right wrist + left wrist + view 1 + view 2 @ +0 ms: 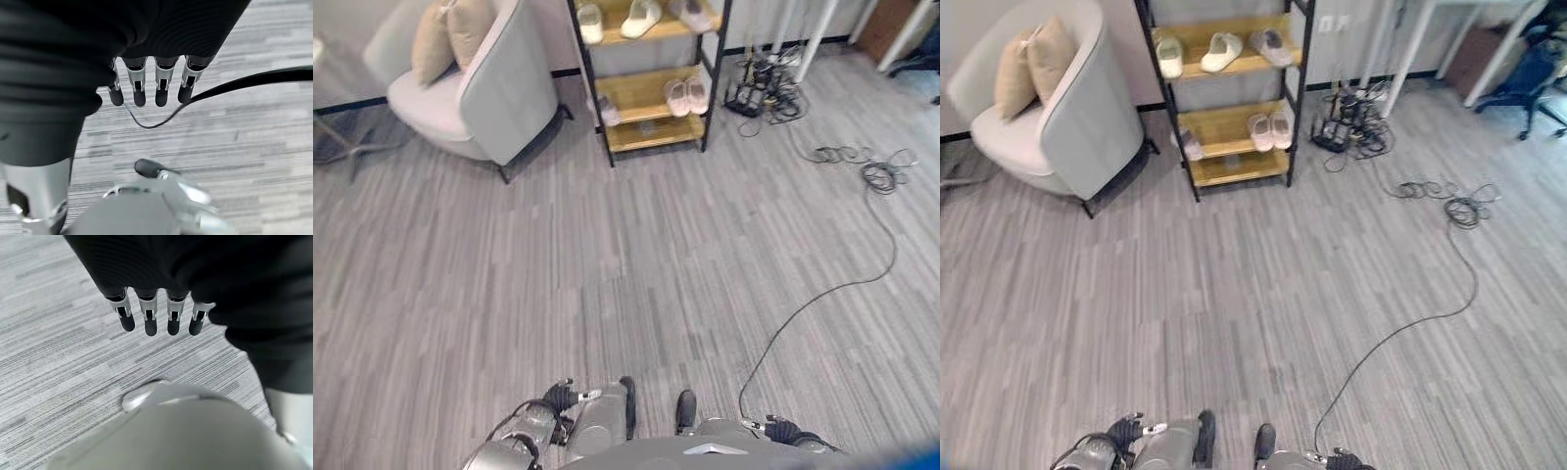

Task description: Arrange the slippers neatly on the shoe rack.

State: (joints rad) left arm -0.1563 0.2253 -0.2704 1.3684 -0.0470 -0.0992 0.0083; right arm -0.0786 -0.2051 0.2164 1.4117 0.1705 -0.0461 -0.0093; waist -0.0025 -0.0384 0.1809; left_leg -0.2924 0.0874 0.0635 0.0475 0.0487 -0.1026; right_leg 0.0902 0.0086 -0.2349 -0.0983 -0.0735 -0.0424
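shoe rack (1294, 93), slippers (1269, 127) on shelves; armchair (1048, 117) on floor (1234, 294)

Three pale slippers (1222, 50) lie side by side on the upper shelf of the black-framed wooden shoe rack (1234, 166). On the shelf below, a pale pink pair (1269, 128) sits neatly together at the right, and one slipper (1191, 147) overhangs its left edge.

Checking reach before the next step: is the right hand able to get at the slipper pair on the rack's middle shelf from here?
Probably not yet. The right hand hangs open over bare floor, while the slipper pair sits on the shoe rack far across the room; nothing blocks the way.
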